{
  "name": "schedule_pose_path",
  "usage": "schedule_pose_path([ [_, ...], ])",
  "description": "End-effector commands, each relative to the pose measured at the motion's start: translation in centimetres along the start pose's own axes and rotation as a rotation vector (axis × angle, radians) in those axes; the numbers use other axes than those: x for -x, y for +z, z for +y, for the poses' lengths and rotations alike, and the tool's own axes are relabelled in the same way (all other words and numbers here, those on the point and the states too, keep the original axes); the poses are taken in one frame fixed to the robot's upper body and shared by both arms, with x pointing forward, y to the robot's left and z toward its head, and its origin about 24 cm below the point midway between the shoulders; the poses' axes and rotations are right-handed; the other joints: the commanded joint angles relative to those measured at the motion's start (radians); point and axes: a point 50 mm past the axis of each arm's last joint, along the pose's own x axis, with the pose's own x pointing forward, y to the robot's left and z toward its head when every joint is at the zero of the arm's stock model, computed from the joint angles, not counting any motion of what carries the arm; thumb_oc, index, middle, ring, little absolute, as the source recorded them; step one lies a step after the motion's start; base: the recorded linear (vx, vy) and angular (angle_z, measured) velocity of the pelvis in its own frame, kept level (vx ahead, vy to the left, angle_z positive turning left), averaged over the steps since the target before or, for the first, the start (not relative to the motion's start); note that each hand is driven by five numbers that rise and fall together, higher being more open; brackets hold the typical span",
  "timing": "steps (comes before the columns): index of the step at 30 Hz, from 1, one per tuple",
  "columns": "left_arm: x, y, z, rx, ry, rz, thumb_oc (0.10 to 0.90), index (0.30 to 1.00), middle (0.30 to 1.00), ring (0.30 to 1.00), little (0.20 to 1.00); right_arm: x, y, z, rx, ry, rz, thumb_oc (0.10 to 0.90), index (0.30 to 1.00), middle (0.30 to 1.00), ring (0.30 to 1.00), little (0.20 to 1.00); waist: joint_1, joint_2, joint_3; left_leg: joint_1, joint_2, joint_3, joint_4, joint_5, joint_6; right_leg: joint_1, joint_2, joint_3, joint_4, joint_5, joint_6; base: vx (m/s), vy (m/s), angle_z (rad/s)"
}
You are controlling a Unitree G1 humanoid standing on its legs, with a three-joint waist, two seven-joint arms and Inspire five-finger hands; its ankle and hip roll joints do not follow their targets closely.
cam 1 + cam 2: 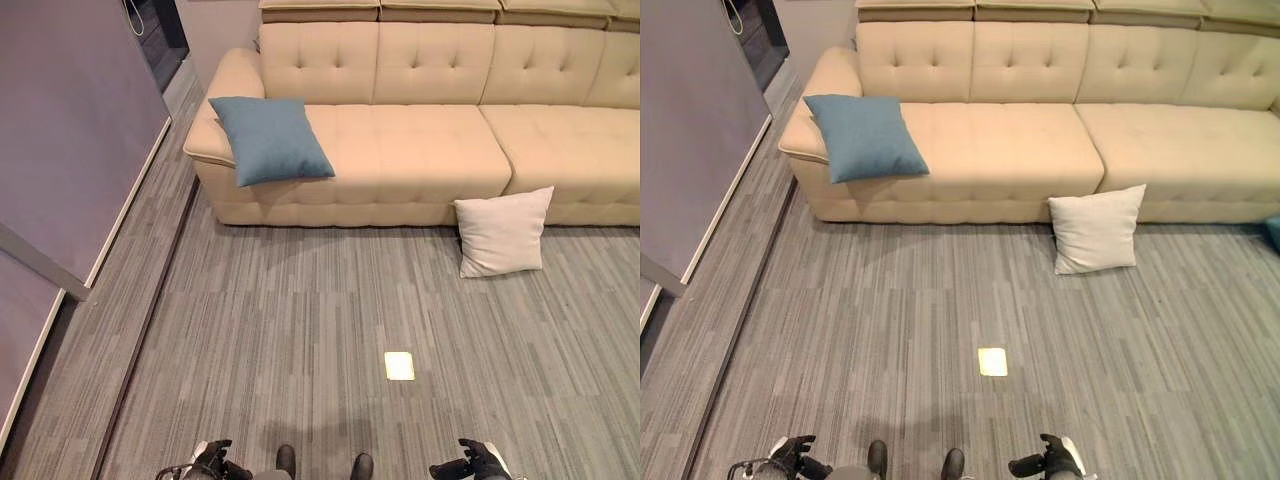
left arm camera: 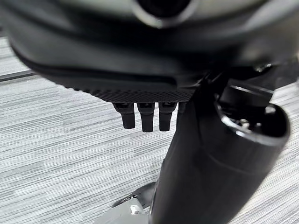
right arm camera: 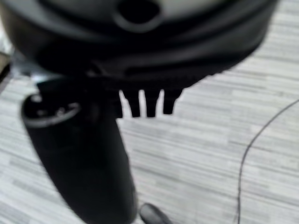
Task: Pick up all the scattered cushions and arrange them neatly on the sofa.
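Grey striped carpet (image 1: 300,320) fronts a beige sofa (image 1: 420,150). Blue cushion (image 1: 270,140) lies on the seat's left end. White cushion (image 1: 502,232) stands on the floor, leaning against the sofa base. Left hand (image 1: 212,460) and right hand (image 1: 478,460) hang low, fingers relaxed, holding nothing.

light: even, soft, indoor – glare on floor plate | shadows: faint one on carpet (image 1: 300,330) under sofa (image 1: 420,150) front | blur: right wrist view, right hand (image 3: 140,51) out of focus – head views clear
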Motion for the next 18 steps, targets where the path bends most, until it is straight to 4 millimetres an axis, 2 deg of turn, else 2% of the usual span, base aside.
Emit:
schedule_pose_path([
  [1,-0.2,0.8,1.0,-0.012,0.021,-0.026,0.800,0.900,0.900,0.900,0.900,-0.1,0.4,-0.4,0.021,-0.019,-0.028,0.800,0.900,0.900,0.900,0.900,-0.001,-0.041,-0.041,-0.067,-0.044,-0.003,0.104,-0.116,0.018,-0.008,-0.109,-0.001,0.158,-0.087,0.092,0.04,0.208,-0.03],
  [3,-0.3,1.0,1.5,-0.011,0.036,-0.033,0.800,0.900,0.900,0.900,0.900,-0.1,1.1,-0.3,0.033,-0.017,-0.046,0.800,0.900,0.900,0.900,0.900,0.002,-0.035,-0.017,-0.060,-0.052,-0.006,0.114,-0.126,0.034,-0.059,-0.141,0.011,0.269,-0.072,0.102,0.01,0.172,-0.09],
  [5,-0.4,1.3,1.8,-0.013,0.043,-0.042,0.800,0.900,0.900,0.900,0.900,-0.2,1.5,-0.2,0.037,-0.013,-0.060,0.800,0.900,0.900,0.900,0.900,-0.002,-0.034,-0.013,-0.057,-0.054,-0.013,0.111,-0.126,0.039,-0.084,-0.143,0.022,0.311,-0.063,0.103,0.05,0.132,-0.08],
  [6,-0.4,1.5,2.2,-0.006,0.052,-0.052,0.800,0.900,0.900,0.900,0.900,-0.1,1.7,0.0,0.041,-0.009,-0.070,0.800,0.900,0.900,0.900,0.900,-0.007,-0.027,-0.004,-0.042,-0.058,-0.033,0.112,-0.132,0.049,-0.126,-0.124,0.056,0.379,-0.060,0.098,0.17,0.168,0.07],
  [7,-0.4,1.4,2.3,-0.007,0.057,-0.052,0.800,0.900,0.900,0.900,0.900,-0.1,1.8,0.1,0.041,-0.004,-0.073,0.800,0.900,0.900,0.900,0.900,-0.016,-0.024,-0.003,-0.017,-0.064,-0.053,0.099,-0.136,0.054,-0.148,-0.084,0.096,0.396,-0.080,0.088,0.21,0.134,0.09],
  [10,-0.4,1.2,2.4,0.003,0.060,-0.046,0.800,0.900,0.900,0.900,0.900,-0.1,1.5,0.3,0.050,0.004,-0.061,0.800,0.900,0.900,0.900,0.900,-0.030,-0.028,-0.011,0.032,-0.086,-0.097,0.060,-0.136,0.059,-0.189,0.005,0.156,0.333,-0.088,0.078,0.21,0.029,0.21],
  [13,-0.3,1.1,2.1,0.014,0.051,-0.040,0.800,0.900,0.900,0.900,0.900,-0.1,1.6,0.3,0.064,0.006,-0.066,0.800,0.900,0.900,0.900,0.900,-0.037,-0.029,-0.006,0.064,-0.096,-0.122,0.037,-0.143,0.059,-0.213,0.024,0.147,0.288,-0.066,0.075,0.17,-0.007,0.37],
  [14,-0.3,1.2,1.8,0.029,0.041,-0.043,0.800,0.900,0.900,0.900,0.900,-0.1,1.4,0.3,0.071,0.009,-0.062,0.800,0.900,0.900,0.900,0.900,-0.050,-0.031,-0.004,0.096,-0.112,-0.155,0.031,-0.156,0.059,-0.255,0.041,0.140,0.253,-0.037,0.080,0.30,-0.022,0.41],
  [16,-0.3,1.3,1.5,0.033,0.028,-0.053,0.800,0.900,0.900,0.900,0.900,0.0,0.6,0.1,0.074,0.007,-0.041,0.800,0.900,0.900,0.900,0.900,-0.056,-0.040,-0.006,0.123,-0.127,-0.185,0.034,-0.177,0.054,-0.224,0.046,0.144,0.203,-0.036,0.075,0.29,-0.060,0.37],
  [18,-0.3,1.4,1.2,0.030,0.017,-0.056,0.800,0.900,0.900,0.900,0.900,0.2,-0.2,0.3,0.066,0.015,-0.023,0.800,0.900,0.900,0.900,0.900,-0.066,-0.042,-0.023,0.143,-0.118,-0.196,0.040,-0.195,0.034,-0.199,0.058,0.156,0.189,-0.043,0.057,0.25,-0.104,0.73],
])
